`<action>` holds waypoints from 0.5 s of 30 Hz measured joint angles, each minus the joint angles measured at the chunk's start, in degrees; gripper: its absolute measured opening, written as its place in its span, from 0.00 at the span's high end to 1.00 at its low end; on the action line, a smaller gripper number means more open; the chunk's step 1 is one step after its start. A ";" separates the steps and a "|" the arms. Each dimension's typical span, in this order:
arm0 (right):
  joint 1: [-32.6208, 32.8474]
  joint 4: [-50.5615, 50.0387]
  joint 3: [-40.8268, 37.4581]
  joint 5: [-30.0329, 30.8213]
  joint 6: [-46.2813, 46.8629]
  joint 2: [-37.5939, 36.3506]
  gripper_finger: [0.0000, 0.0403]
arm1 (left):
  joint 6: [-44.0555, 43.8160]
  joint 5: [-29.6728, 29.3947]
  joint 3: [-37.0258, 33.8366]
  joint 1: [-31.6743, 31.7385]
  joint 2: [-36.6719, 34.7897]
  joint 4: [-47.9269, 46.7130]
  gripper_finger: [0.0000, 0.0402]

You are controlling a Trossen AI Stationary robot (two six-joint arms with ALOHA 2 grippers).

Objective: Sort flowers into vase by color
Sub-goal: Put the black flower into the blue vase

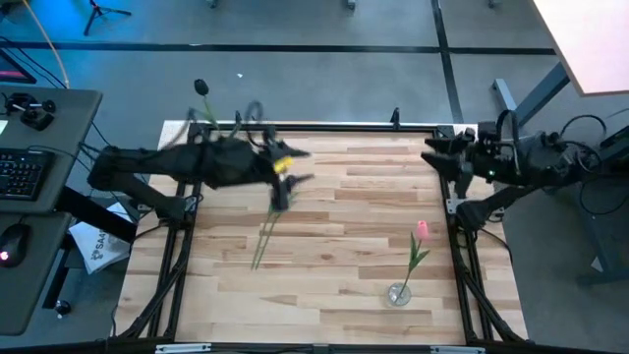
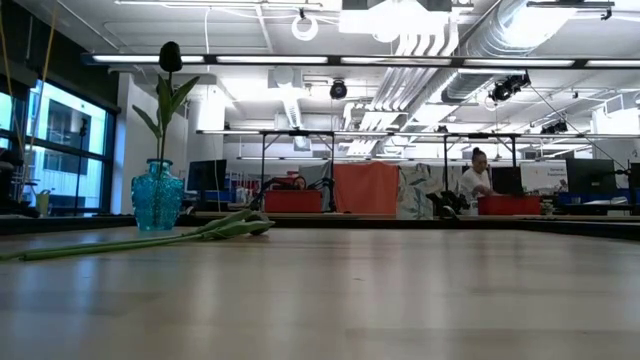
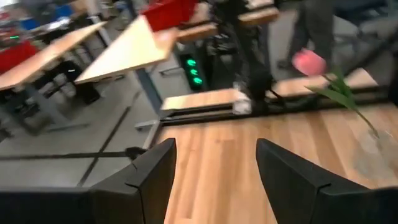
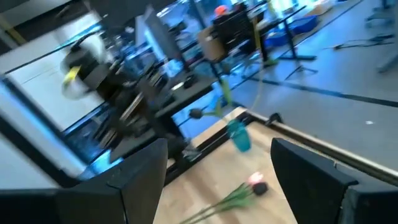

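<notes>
Two tulips lie flat on the wood, their stems running toward the near edge; in the low view these lying tulips stretch along the tabletop. One head (image 4: pixel 254 180) looks pink. A dark tulip (image 2: pixel 170 56) stands in a blue vase (image 2: pixel 158 196) at the far left corner. A pink tulip (image 1: pixel 422 230) stands in a clear glass vase (image 1: pixel 398 293) near the right near corner. My left gripper (image 1: pixel 301 166) hovers open above the lying tulips' head end, pointing toward the table's right. My right gripper (image 4: pixel 217 180) waits open at the far right edge.
Black frame rails (image 1: pixel 324 126) run along the table's far edge and both sides. The right arm's base (image 1: pixel 472 211) stands by the right edge. A bare stretch of wood (image 1: pixel 344 236) lies between the lying tulips and the clear vase. A person (image 2: pixel 472 180) sits far behind.
</notes>
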 joint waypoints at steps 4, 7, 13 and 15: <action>-3.85 -0.03 -0.02 -0.68 0.51 0.43 0.30 | -0.63 0.43 0.00 -2.02 3.98 -4.33 0.48; -5.90 -0.03 -0.02 -2.15 0.44 0.84 0.30 | -6.52 5.22 -0.06 -1.02 5.83 -9.91 0.48; -10.16 -0.08 -0.04 -5.24 -1.46 1.71 0.30 | -15.83 17.46 -6.58 0.16 6.30 -6.64 0.48; -11.68 -0.15 -0.07 -7.31 -1.43 1.92 0.30 | -20.14 17.75 -9.83 -0.28 5.31 -6.31 0.48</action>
